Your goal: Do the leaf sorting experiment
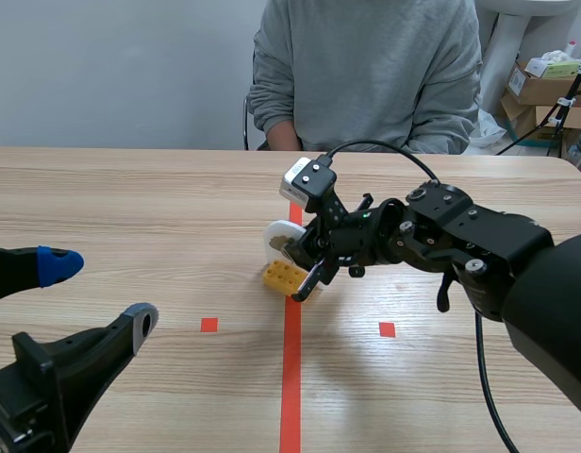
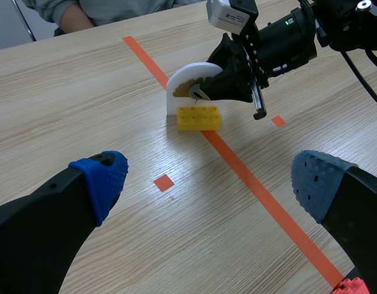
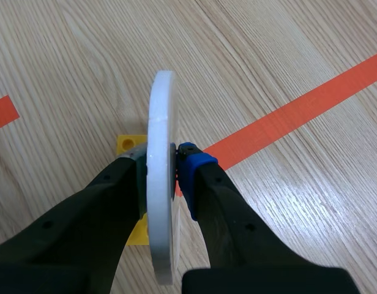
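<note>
A white disc (image 1: 275, 235) stands on edge in a yellow studded brick (image 1: 283, 276) on the orange-red tape line at mid table. My right gripper (image 1: 306, 261) is shut on the disc, one finger on each face. In the right wrist view the disc (image 3: 159, 147) sits pressed between the pads, with the brick (image 3: 128, 144) partly hidden beneath. In the left wrist view the disc (image 2: 187, 75) shows a brownish patch on its face above the brick (image 2: 199, 117). My left gripper (image 1: 100, 293) stands open near the table's front left, well short of the brick, nothing between its fingers (image 2: 103, 177).
A person in a grey sweater (image 1: 366, 66) sits across the table, one hand (image 1: 283, 140) near the far edge. Cardboard boxes (image 1: 545, 90) stand behind at the right. A small red studded piece (image 2: 350, 286) shows beside my left gripper's finger.
</note>
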